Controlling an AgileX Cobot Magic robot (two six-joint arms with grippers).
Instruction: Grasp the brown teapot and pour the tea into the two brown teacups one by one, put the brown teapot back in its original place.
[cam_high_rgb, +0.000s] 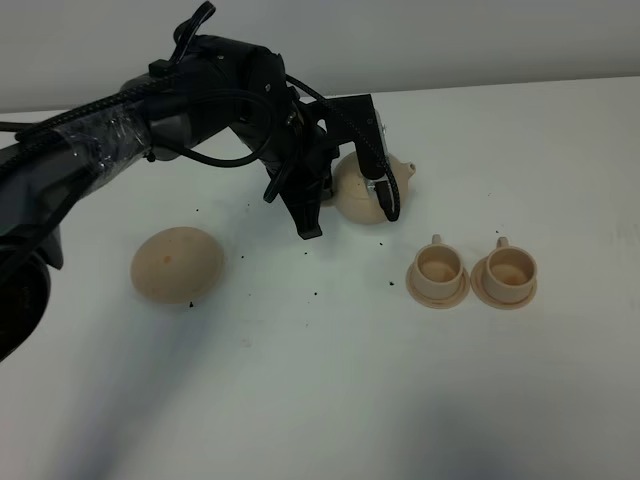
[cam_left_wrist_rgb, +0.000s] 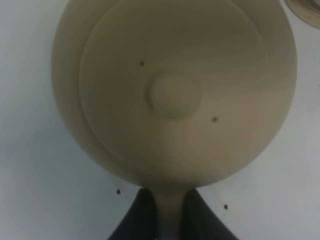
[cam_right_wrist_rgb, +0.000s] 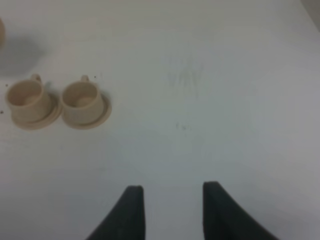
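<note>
a: left gripper state?
b: pinched tight on the brown teapot by its straight side handle. pot is just ahead of the fingertips, lid up, so it looks level enough not to spill.
a: cups?
b: two brown teacups are near, past the pot, spout side. probably a short tilt to each. dish is well behind the gripper, bare for the return.
a: right gripper?
b: spread, holding nothing.
</note>
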